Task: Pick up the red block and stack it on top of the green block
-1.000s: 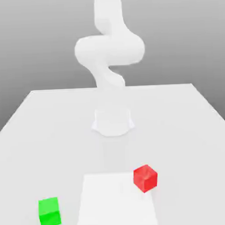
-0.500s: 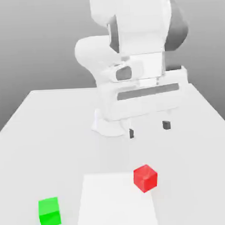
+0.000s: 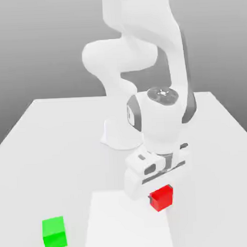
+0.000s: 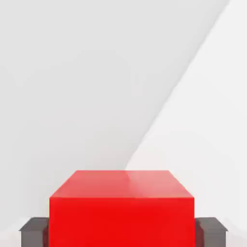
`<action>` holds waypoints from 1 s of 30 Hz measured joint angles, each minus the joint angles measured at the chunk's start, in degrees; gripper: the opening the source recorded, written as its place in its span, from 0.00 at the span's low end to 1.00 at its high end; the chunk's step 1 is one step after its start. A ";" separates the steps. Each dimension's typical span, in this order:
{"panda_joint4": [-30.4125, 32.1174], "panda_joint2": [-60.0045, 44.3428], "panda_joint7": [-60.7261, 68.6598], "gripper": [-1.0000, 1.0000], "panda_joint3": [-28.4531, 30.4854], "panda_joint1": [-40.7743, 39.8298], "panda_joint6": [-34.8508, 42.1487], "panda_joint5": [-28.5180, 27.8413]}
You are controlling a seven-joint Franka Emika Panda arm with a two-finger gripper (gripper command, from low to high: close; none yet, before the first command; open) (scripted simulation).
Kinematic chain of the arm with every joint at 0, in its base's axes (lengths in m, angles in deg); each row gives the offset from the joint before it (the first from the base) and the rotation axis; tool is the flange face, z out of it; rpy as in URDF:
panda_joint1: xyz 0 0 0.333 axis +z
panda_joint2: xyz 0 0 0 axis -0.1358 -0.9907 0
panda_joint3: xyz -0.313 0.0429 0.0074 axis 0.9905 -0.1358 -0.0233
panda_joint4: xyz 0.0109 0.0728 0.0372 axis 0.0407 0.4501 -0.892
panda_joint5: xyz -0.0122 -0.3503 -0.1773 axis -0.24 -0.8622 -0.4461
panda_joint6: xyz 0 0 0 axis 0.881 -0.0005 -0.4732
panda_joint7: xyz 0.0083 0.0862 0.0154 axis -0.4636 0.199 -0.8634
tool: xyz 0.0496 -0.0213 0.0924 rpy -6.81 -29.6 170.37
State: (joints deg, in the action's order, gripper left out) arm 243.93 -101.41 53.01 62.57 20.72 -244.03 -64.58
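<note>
The red block (image 3: 162, 198) rests on the white table, at the corner of a lighter square patch. My gripper (image 3: 160, 191) has come straight down over it and is shut on it. In the hand view the red block (image 4: 123, 207) sits between the two dark fingers (image 4: 34, 231), which press against its opposite sides. The green block (image 3: 54, 233) stands alone near the table's front, toward the exterior view's left, well apart from the gripper.
The arm's base (image 3: 123, 134) stands at the middle of the table (image 3: 56, 148), behind the red block. A lighter square patch (image 3: 119, 221) marks the table's front centre, between the two blocks.
The hand has dropped from above the table down onto the red block. Its jaws, wide apart half a second ago, have shut on the block's sides. Neither block has moved.
</note>
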 joint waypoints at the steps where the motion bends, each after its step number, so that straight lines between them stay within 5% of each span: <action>1: 0.00 0.00 -0.04 0.00 -0.01 -0.01 0.02 -0.04; 9: 1.63 11.40 0.59 0.00 -0.15 0.10 9.75 0.77; 14: -3.33 12.08 2.68 0.00 6.95 5.13 15.65 2.47; 21: -14.70 6.69 6.82 0.00 17.36 -12.76 21.86 5.81; 25: -19.72 -3.04 11.30 0.00 16.01 -17.11 17.57 12.02; 26: -19.94 -4.31 11.87 1.00 15.49 -17.63 16.57 12.81; 30: -19.94 -4.31 11.87 1.00 15.49 -17.63 16.57 12.81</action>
State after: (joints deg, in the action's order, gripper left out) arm 223.99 -105.73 64.89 78.06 3.08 -227.46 -51.77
